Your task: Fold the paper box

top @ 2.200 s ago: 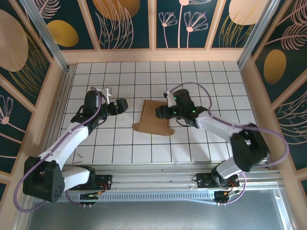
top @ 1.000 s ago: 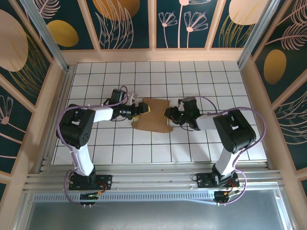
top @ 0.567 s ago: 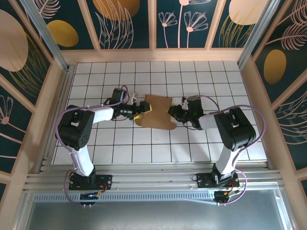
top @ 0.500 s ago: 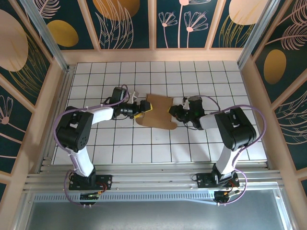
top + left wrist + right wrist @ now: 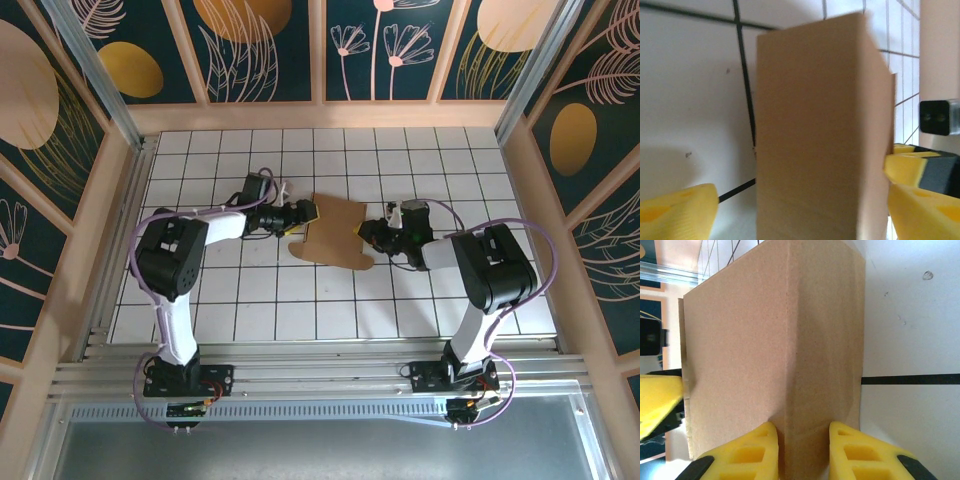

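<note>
A: In the middle of the table (image 5: 250,300), what has changed?

B: The paper box (image 5: 335,235) has slid a little to the right and away from the arm bases compared with 1 second ago. Both tools went with it. In the earliest frame the left tool (image 5: 304,217) was well apart from the cardboard. Now it is at the box's left edge.

A: And the right tool (image 5: 364,233)?

B: It is at the right edge, as before, just shifted along with the sheet.

A: Which way does the box run?

B: From above, its long axis goes from the near side toward the far wall, leaning slightly right at the far end. The wider, rounded end faces the arm bases and the narrower end points away.

A: Is the left tool gripping?

B: No, it is released. In its wrist view the cardboard stands between 2 spread yellow fingers (image 5: 677,210), with bare table showing on one side.

A: The right?

B: Clenched on the box. Its 2 yellow fingers (image 5: 747,452) press a creased fold from both sides.
</note>
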